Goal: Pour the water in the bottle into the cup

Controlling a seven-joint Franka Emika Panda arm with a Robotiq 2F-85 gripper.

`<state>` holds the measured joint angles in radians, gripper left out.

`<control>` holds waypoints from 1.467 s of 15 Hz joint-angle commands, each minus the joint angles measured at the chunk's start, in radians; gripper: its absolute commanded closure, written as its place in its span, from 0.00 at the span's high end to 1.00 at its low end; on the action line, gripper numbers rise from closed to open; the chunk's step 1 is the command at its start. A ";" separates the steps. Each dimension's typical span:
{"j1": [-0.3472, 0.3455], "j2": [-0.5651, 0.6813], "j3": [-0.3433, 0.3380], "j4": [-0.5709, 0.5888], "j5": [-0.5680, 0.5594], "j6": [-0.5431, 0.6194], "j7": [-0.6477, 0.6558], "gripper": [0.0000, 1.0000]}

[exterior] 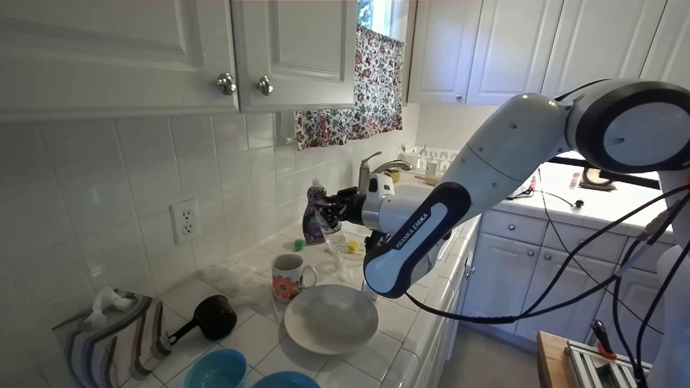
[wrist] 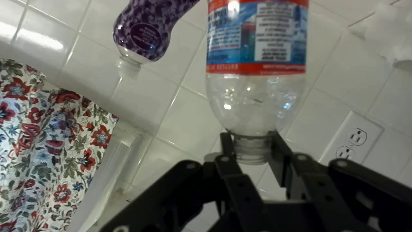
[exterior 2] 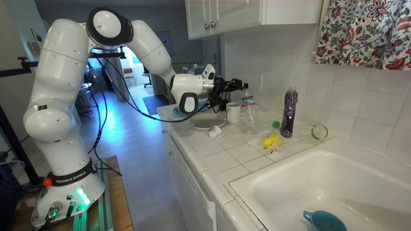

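Note:
A clear plastic bottle (wrist: 256, 48) with a blue and red label has its uncapped neck between my fingers. My gripper (wrist: 251, 137) is shut on that neck. In an exterior view the clear bottle (exterior: 335, 240) leans beside the upright purple bottle (exterior: 312, 215); I cannot tell if its base touches the counter. Water in it is not clearly visible. The mug (exterior: 287, 277) with a red-orange flower stands upright by the gripper (exterior: 335, 209); it shows white in an exterior view (exterior 2: 233, 112), beside the clear bottle. The mug is not in the wrist view.
A wide pale plate (exterior: 331, 320) sits close to the mug. A small white cup (exterior 2: 214, 132) lies on its side. A yellow item (exterior 2: 271, 140) and a green one (exterior 2: 276, 124) lie near the purple bottle. Blue bowls (exterior: 216, 372), a black scoop (exterior: 214, 318) and the sink (exterior 2: 289, 173) are around.

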<state>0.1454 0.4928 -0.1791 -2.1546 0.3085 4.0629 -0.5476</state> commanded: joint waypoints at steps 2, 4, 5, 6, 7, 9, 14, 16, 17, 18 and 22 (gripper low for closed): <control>0.050 0.030 -0.005 0.061 -0.009 -0.054 -0.079 0.08; 0.083 0.043 -0.009 0.082 -0.005 -0.088 -0.132 0.08; 0.093 0.045 -0.011 0.092 -0.010 -0.110 -0.154 0.08; 0.103 0.050 -0.014 0.100 -0.012 -0.124 -0.173 0.08; 0.112 0.052 -0.018 0.107 -0.012 -0.141 -0.193 0.08; 0.125 0.053 -0.026 0.115 -0.014 -0.164 -0.231 0.08; 0.139 0.024 -0.048 0.087 -0.007 -0.187 -0.331 0.08; 0.145 0.011 -0.059 0.068 -0.005 -0.190 -0.371 0.08; 0.147 0.004 -0.062 0.054 -0.008 -0.192 -0.388 0.08; 0.153 -0.002 -0.066 0.042 -0.006 -0.192 -0.406 0.08; 0.169 -0.027 -0.080 0.003 -0.003 -0.217 -0.483 0.08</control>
<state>0.2887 0.5229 -0.2375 -2.0920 0.3085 3.8825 -0.9624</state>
